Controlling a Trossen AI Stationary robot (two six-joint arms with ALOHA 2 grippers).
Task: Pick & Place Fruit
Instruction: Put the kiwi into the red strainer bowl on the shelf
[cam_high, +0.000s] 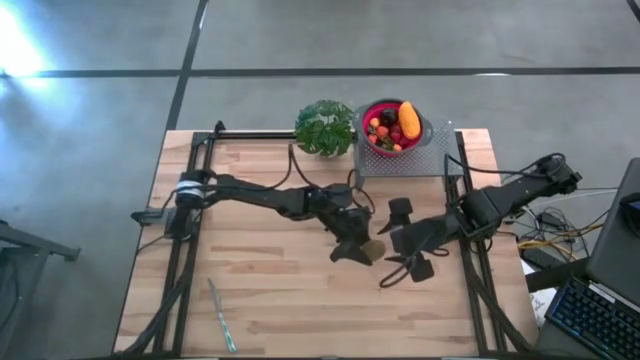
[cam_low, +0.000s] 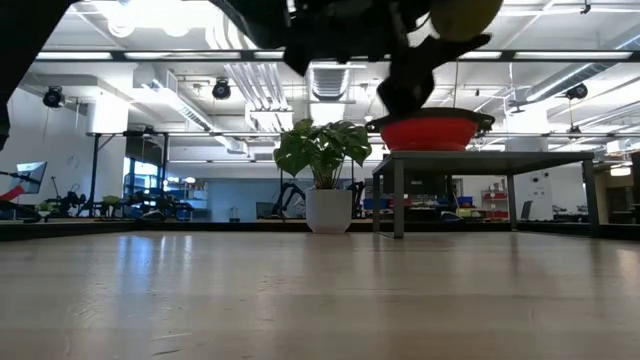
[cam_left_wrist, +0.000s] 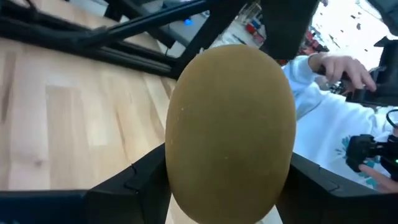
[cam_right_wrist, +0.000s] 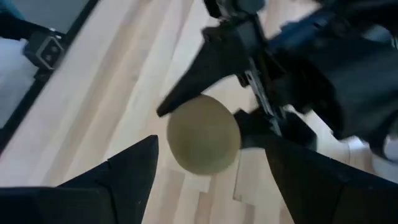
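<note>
left hand (cam_high: 362, 247): clamped on the kiwi (cam_high: 373, 249), one dark finger (cam_left_wrist: 134, 180) on each side of it; held clear of the counter (cam_high: 260, 290), mid-counter
kiwi: olive-brown, matte, oval; fills most of the left wrist view, seen in the right wrist view (cam_right_wrist: 203, 141) pinched between the left hand's fingers
right hand (cam_high: 408, 252): just beside the kiwi on its right, fingers (cam_right_wrist: 134, 165) spread wide and apart from it, nothing between them
arms: left reaches in from the counter's left edge, right from the right edge; hands nearly meet at centre
bowl (cam_high: 375, 108): red, on a grey perforated stand (cam_high: 435, 158) at the far edge of the counter; holds the rest of the fruit (cam_high: 391, 127), an orange elongated piece plus red, yellow and dark small ones
plant (cam_high: 325, 126): leafy green, white pot, just left of the bowl
stick (cam_high: 221, 315): thin, pale, lying flat near the front left of the counter, well apart from both hands
person (cam_left_wrist: 339, 124): white sleeve and a hand beyond the counter, left wrist view only
</note>
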